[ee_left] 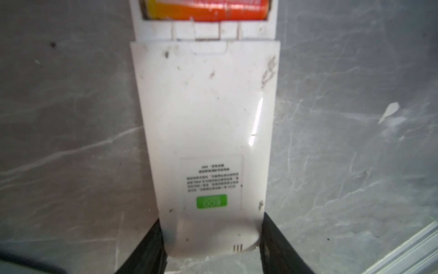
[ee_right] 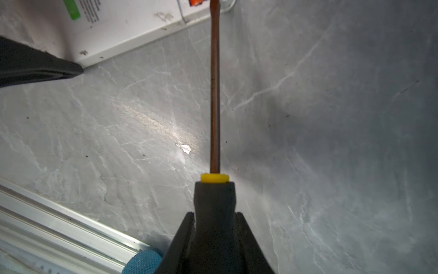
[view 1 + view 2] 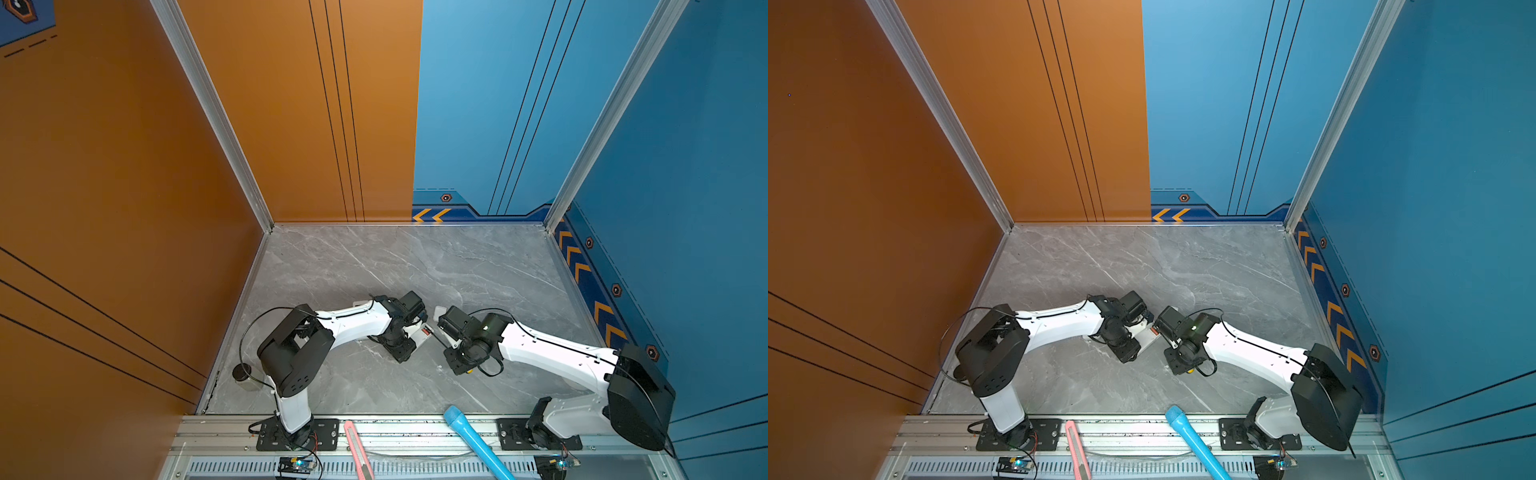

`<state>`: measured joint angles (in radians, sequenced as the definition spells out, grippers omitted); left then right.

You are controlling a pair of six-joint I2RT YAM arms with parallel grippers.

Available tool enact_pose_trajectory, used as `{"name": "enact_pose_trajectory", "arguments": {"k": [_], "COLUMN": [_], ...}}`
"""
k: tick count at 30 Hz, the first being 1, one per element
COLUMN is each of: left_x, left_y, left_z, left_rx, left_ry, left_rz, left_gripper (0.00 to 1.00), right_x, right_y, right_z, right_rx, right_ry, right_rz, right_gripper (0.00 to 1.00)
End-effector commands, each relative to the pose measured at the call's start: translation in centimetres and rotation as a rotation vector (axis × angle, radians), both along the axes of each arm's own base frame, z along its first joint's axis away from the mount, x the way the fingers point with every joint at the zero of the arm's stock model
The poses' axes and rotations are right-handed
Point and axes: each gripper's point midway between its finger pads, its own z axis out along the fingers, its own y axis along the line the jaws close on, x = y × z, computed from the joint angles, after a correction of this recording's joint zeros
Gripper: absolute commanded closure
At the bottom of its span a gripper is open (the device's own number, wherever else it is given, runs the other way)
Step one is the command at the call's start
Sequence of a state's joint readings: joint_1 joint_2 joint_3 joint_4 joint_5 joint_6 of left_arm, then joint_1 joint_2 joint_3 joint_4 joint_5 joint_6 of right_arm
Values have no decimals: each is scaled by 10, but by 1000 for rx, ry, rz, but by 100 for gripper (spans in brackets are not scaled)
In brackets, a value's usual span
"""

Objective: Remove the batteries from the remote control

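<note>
The white remote control (image 1: 206, 113) lies back-up on the grey marble table, and my left gripper (image 1: 212, 227) is shut on its rounded end. Its battery bay stands uncovered, with a red-orange battery (image 1: 208, 10) seated inside; other batteries are out of view. My right gripper (image 2: 215, 217) is shut on the black-and-yellow handle of a screwdriver (image 2: 215, 99). The screwdriver's shaft reaches to the open bay by the orange battery (image 2: 195, 2). In both top views the two grippers (image 3: 413, 338) (image 3: 453, 353) meet at the remote (image 3: 423, 336) mid-table.
A small white piece (image 3: 439, 311) lies just behind the right wrist. A blue cylindrical tool (image 3: 473, 440) and a pink utility knife (image 3: 357, 449) rest on the front rail. A small metal cup (image 3: 245, 376) stands at the table's left edge. Walls enclose three sides.
</note>
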<state>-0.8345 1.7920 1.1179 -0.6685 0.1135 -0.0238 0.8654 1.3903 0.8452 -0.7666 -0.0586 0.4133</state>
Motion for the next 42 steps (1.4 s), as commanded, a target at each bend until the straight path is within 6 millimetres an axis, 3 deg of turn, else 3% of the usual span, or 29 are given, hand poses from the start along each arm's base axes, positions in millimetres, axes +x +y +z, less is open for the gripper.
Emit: {"name": "enact_pose_trajectory", "arguments": {"k": [1,10,23,42], "left_x": [-10,-12,-12,-14], "left_y": [-15,-15,-15,-16], "left_z": [-22,-25,-28,-32], "left_rx": [-63,-65,-62,-52], "left_ry": [70,84,86,95], "left_rz": [-77,-77,-79,-82], "left_gripper": [86,87,88,89], "right_x": [49,53,51,67], "right_y": [49,51,60,58], "right_z": [-1,-1,18,44], "right_rx": [188,203,332,467], "right_ry": [-182,-185,-138,-164], "right_rz": [-5,-6,16,-49], "right_gripper": [100,100,100,100]}}
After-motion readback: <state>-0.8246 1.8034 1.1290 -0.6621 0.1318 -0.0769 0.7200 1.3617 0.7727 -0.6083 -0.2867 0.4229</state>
